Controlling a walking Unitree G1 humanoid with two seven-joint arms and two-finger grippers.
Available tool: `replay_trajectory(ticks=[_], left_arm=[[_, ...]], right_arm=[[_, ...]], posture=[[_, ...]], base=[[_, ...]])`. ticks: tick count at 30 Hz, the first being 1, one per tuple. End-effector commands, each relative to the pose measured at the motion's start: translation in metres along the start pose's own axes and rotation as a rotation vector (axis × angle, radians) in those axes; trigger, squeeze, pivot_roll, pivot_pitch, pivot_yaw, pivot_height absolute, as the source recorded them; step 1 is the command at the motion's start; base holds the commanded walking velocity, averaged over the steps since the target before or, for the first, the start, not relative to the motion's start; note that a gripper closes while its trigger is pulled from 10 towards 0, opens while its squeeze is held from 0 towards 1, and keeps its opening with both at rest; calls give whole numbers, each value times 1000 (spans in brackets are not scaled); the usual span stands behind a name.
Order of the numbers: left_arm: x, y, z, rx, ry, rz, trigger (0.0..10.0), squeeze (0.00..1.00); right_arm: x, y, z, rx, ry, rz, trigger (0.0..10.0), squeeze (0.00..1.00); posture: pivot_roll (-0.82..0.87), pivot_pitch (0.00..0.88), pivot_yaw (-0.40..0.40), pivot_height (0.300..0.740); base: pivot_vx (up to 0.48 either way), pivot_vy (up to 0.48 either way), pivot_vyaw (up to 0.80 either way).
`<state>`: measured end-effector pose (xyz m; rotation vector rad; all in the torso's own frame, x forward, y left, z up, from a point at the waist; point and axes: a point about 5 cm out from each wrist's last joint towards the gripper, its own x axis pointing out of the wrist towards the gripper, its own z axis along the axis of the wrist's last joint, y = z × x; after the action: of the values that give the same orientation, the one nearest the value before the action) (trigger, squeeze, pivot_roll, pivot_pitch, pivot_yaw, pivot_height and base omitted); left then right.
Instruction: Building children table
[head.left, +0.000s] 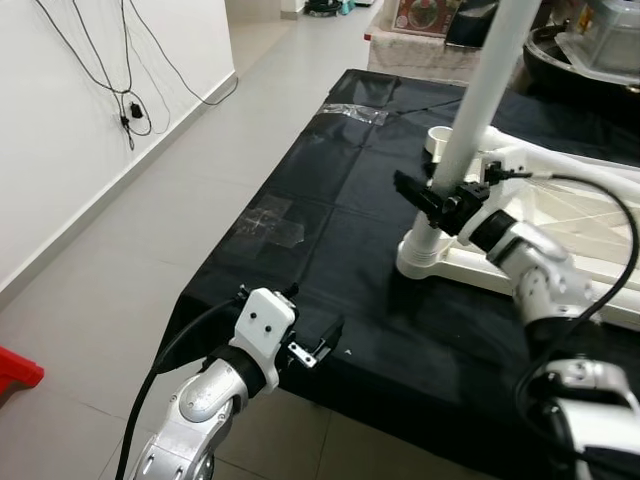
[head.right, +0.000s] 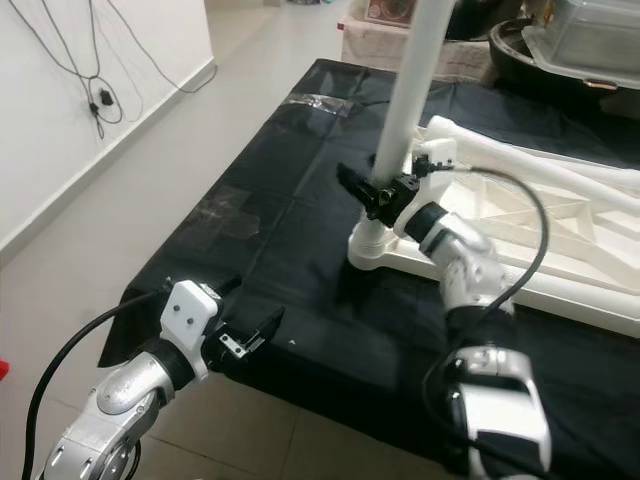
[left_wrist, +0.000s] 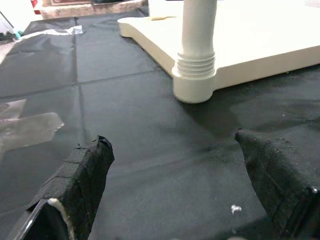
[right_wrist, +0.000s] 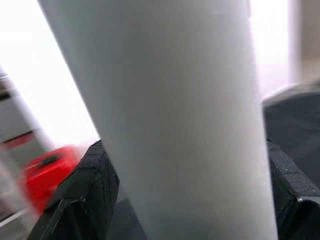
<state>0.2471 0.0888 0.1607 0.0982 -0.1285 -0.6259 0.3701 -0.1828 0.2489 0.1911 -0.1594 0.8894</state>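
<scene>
Grey tiled floor (head.left: 150, 220) surrounds your work surface: a table draped in black cloth (head.left: 330, 250), with patches of clear tape (head.left: 268, 222) stuck on it toward 9 o'clock. White wall at 10 o'clock, black cables (head.left: 125, 95) hanging down it.

White plastic table top (head.left: 560, 240) lies flat on the cloth at your 2 o'clock, underside up. One white leg (head.left: 478, 100) stands in its near corner socket (head.left: 425, 250), leaning slightly toward 1 o'clock. A second open socket (head.left: 440, 138) sits behind it at 12 o'clock.

Your right gripper (head.left: 432, 196) is at the leg just above the socket. In the right wrist view the leg (right_wrist: 175, 125) stands between both black fingers (right_wrist: 82, 195); whether the pads press on it you cannot tell.

Your left gripper (head.left: 318, 345) hovers at the cloth's near edge, 7 o'clock, fingers (left_wrist: 80, 185) spread wide apart and holding nothing, pointed toward the socket (left_wrist: 195, 82).
</scene>
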Motion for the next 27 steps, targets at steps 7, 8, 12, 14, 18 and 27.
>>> replay_trajectory(ticks=[7, 8, 12, 14, 18, 27], left_arm=[[-3, -4, -4, -4, 13, -15, 10000, 0], [-3, -4, -4, -4, 13, -15, 10000, 0], [-3, -5, -3, -5, 12, -16, 10000, 0], [-4, -6, -3, -8, 10, -18, 10000, 0], [-3, -8, -1, -9, -4, -20, 10000, 0], [0, -8, 4, -9, -30, -12, 10000, 0]], right_arm=[[29, 30, -19, 12, 126, 390, 10000, 0], [29, 30, -19, 12, 126, 390, 10000, 0], [32, 33, -20, 4, 136, 426, 10000, 0], [39, 39, -19, -14, 144, 474, 3922, 0], [47, 41, -20, -90, 126, 393, 0, 0], [41, 20, -35, -133, 67, -132, 0, 0]], posture=[[133, 169, -24, 740], [133, 169, -24, 740], [135, 168, -26, 740], [135, 165, -28, 740], [128, 155, -32, 740], [112, 139, -32, 740]], base=[[0, 0, 0], [0, 0, 0], [0, 0, 0], [0, 0, 0], [0, 0, 0], [0, 0, 0]])
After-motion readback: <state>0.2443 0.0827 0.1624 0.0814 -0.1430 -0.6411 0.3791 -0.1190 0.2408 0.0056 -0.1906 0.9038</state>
